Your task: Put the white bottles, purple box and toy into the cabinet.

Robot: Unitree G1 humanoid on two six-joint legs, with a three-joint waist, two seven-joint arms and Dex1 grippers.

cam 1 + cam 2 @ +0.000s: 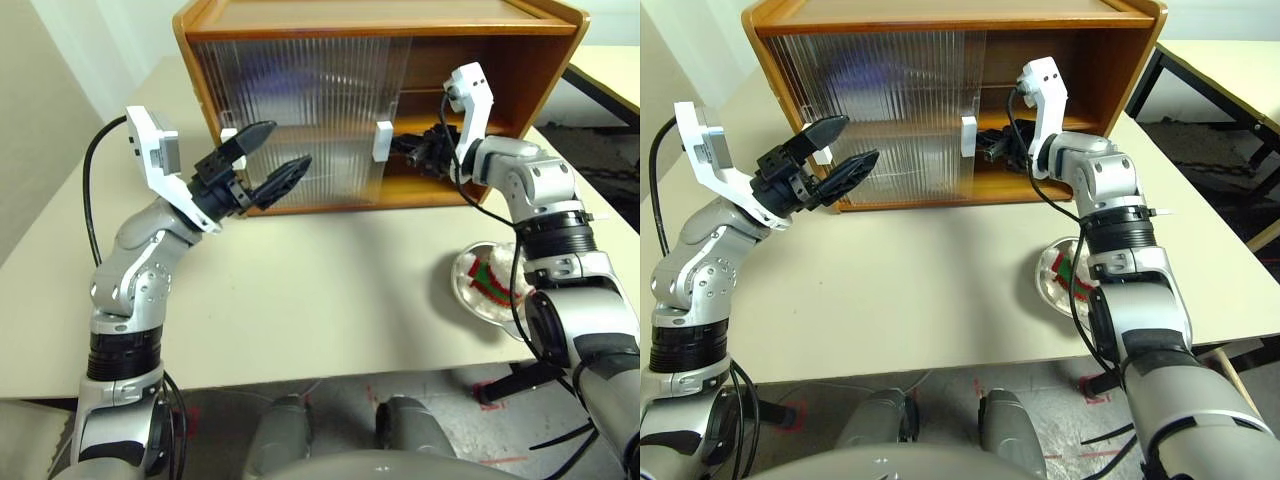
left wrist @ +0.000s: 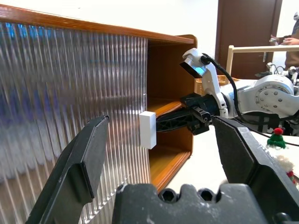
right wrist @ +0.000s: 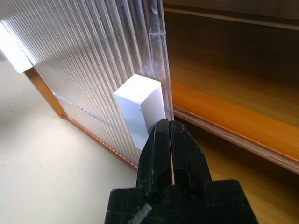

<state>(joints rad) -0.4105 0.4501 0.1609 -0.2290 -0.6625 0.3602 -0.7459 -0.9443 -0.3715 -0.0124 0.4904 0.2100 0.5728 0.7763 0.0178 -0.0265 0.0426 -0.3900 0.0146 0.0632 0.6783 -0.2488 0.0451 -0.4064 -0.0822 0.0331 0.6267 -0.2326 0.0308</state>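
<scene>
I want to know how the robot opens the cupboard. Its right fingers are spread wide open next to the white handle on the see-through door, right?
Not quite. In the right wrist view the right gripper has its fingers pressed shut, not spread wide. They are next to the white handle on the see-through door, as you said.

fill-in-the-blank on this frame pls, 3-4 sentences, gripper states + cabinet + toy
1. The right gripper, its fingers ____, is at the white handle of a sliding door.
2. The left gripper hangs ____ in front of the cabinet.
3. The cabinet's right half stands ____, showing its wooden shelf.
4. The toy lies in a ____ on the table.

Missing: shut; open; open; bowl
</scene>
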